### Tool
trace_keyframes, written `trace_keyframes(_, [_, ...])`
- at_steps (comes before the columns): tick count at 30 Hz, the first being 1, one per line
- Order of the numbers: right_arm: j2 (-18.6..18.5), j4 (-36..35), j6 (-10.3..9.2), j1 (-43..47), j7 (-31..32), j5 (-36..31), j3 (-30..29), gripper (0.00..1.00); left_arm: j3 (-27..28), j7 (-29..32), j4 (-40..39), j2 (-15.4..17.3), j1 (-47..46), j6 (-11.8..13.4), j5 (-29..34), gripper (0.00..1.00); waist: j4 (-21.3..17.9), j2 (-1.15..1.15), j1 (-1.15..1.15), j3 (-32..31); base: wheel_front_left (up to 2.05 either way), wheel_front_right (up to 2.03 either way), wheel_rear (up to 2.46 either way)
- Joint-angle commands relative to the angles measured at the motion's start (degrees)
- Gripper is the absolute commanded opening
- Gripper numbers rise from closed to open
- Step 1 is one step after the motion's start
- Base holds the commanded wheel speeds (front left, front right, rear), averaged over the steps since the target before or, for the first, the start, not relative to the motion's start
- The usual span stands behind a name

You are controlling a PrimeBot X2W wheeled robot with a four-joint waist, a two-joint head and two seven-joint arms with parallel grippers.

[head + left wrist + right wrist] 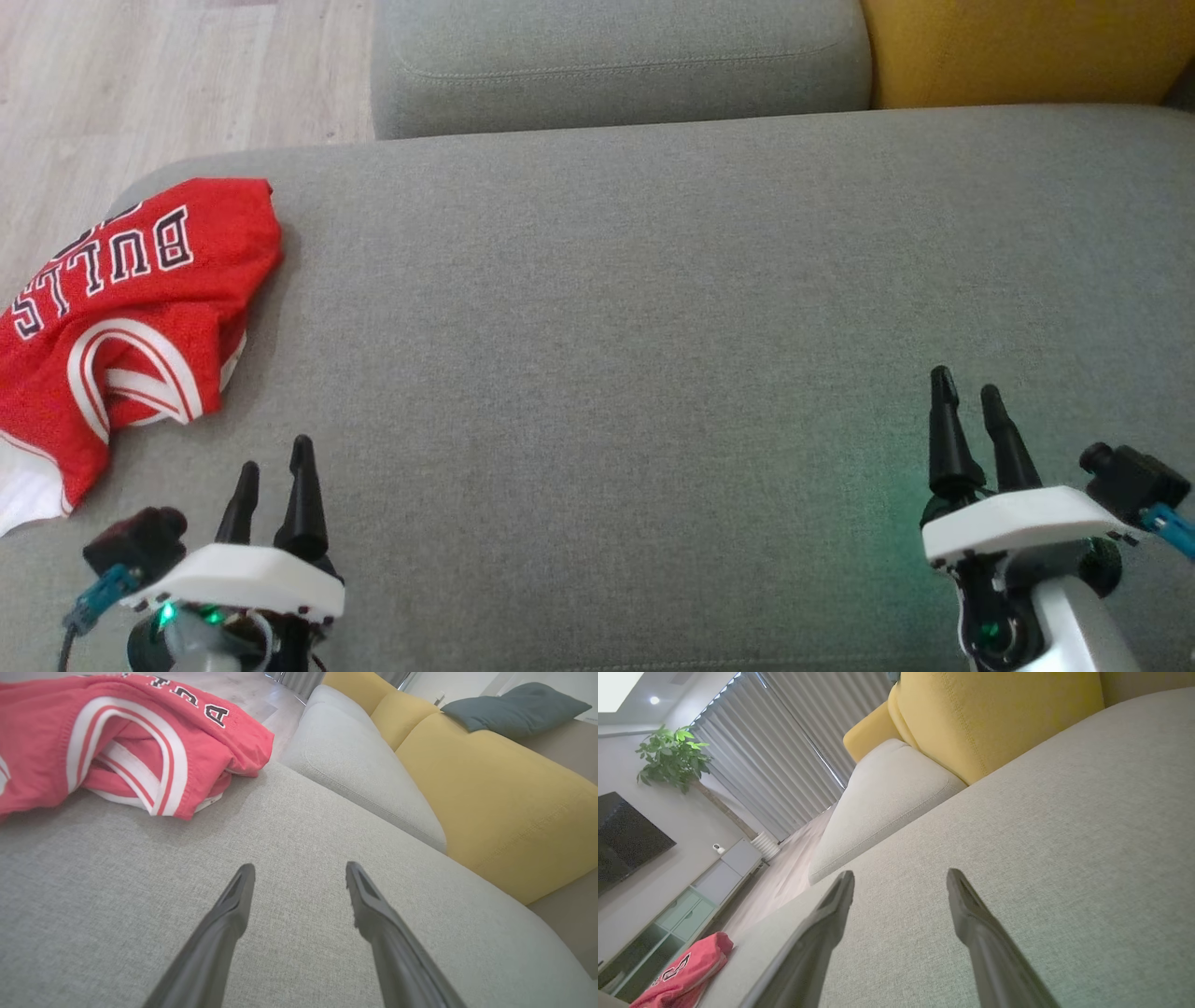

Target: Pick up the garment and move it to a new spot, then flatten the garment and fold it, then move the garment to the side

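On coarse grey woven upholstery (616,308) lies a crumpled red mesh jersey (121,317).

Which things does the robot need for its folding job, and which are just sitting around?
For the job: red jersey, left tool, right tool, grey seat it lies on.
Just sitting around: yellow cushion, dark pillow, potted plant, TV.

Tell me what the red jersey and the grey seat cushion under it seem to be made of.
The red jersey: probably thin synthetic knit, matte; it slumps in soft folds, with sewn white-and-red banding. The grey seat cushion: woven upholstery fabric, matte and flecked; the weave grain shows.
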Motion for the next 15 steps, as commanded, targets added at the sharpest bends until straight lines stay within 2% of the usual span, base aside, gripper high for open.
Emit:
trace_keyframes(1, [-0.9, -1.9, 0.31, -2.9, -0.9, -1.9, 1.4, 1.0, 0.7, -1.0, -2.2, 1.1, -3.2, 0.1, 1.9, 1.0, 0.0, 0.0, 0.0, 0.0, 0.0, 0.0, 0.0])
trace_keyframes(15, [-1.0, -1.4, 0.36, -3.8, -3.3, -12.3, 2.9, 1.0, -0.7, -3.3, -2.0, 1.5, -3.3, 0.7, 11.5, 1.0, -0.5, 0.0, 0.0, 0.1, 0.0, 0.0, 0.0])
